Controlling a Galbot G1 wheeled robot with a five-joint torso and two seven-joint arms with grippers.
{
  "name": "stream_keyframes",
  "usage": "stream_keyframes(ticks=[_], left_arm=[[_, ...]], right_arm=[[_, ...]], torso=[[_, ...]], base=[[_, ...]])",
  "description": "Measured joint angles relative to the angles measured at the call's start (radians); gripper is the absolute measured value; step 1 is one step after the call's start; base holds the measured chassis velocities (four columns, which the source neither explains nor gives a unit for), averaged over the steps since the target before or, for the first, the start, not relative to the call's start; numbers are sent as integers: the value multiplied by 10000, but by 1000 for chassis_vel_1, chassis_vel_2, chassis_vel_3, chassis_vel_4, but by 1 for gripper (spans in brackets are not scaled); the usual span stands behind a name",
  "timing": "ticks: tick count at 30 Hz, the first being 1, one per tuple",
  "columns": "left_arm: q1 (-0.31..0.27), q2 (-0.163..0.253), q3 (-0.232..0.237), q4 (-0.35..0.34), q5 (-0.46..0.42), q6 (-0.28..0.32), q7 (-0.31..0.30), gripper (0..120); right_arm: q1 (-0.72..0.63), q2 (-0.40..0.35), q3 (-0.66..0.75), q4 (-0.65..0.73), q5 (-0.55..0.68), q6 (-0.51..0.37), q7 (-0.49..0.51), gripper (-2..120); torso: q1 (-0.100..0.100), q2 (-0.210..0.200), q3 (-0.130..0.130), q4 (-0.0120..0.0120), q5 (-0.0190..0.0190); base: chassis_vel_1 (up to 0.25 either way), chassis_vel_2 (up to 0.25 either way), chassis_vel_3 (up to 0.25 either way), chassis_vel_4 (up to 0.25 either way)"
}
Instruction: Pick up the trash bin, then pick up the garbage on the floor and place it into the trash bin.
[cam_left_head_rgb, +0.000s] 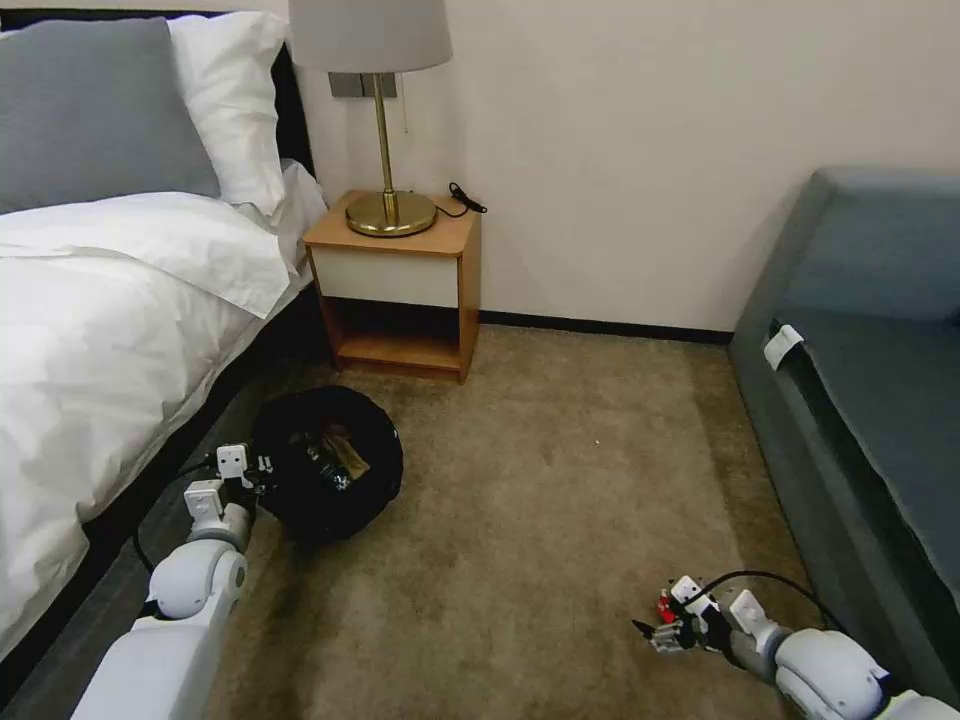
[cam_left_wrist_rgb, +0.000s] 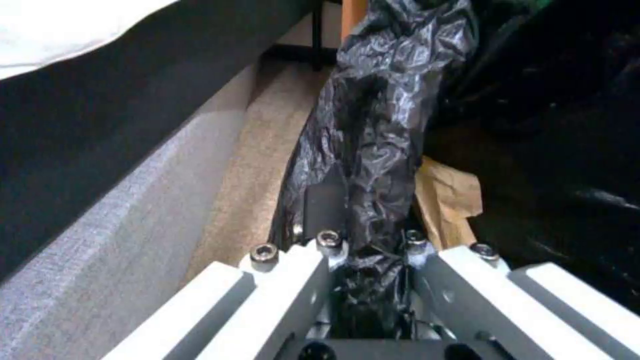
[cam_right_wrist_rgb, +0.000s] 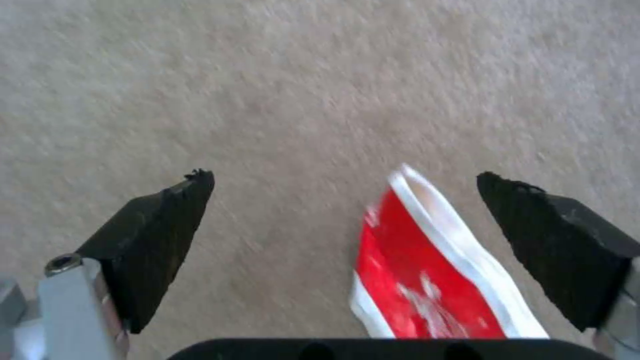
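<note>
The trash bin (cam_left_head_rgb: 325, 470), lined with a crinkled black bag, sits tilted beside the bed. My left gripper (cam_left_head_rgb: 262, 468) is shut on its left rim. In the left wrist view the gripper (cam_left_wrist_rgb: 363, 220) pinches the black bag (cam_left_wrist_rgb: 380, 125), and crumpled brown paper (cam_left_wrist_rgb: 450, 197) lies inside the bin. A gold-brown scrap (cam_left_head_rgb: 345, 455) also shows inside the bin. My right gripper (cam_left_head_rgb: 655, 630) is low over the carpet at the front right, open. A flattened red-and-white carton (cam_right_wrist_rgb: 427, 270) lies on the carpet between its fingers (cam_right_wrist_rgb: 160, 235), closer to one of them; a bit of the carton (cam_left_head_rgb: 664, 604) shows red beside the gripper.
The bed (cam_left_head_rgb: 110, 330) runs along the left, close to the bin. A wooden nightstand (cam_left_head_rgb: 395, 290) with a brass lamp (cam_left_head_rgb: 385, 120) stands against the back wall. A grey sofa (cam_left_head_rgb: 870, 400) lines the right side. Open carpet (cam_left_head_rgb: 560, 470) lies between them.
</note>
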Motion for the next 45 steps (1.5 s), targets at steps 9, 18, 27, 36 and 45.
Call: stream_keyframes(ticks=[9, 18, 27, 36, 45], left_arm=[[-1, -84, 66, -1, 58, 17, 23, 0], [104, -105, -14, -60, 80, 22, 34, 0], [106, -221, -42, -63, 153, 16, 44, 0], [77, -239, -50, -8, 159, 1, 58, 0], [17, -211, -51, 46, 114, -27, 67, 0]], right_arm=[[220, 170, 36, -886, -371, 190, -365, 100], [692, 365, -162, -1743, -667, 429, -685, 100], [1042, 482, -429, -2082, -793, 520, -897, 98], [1489, 626, -745, -2494, -1011, 514, -1208, 70], [1525, 677, -800, -2627, -1058, 548, -1330, 39]], torso=[[0, 0, 1, 0, 0], [0, 0, 0, 1, -1], [0, 0, 1, 0, -1], [0, 0, 1, 0, -1], [0, 0, 1, 0, -1]], base=[[0, 0, 0, 0], [0, 0, 0, 0], [0, 0, 0, 0], [0, 0, 0, 0], [0, 0, 0, 0]])
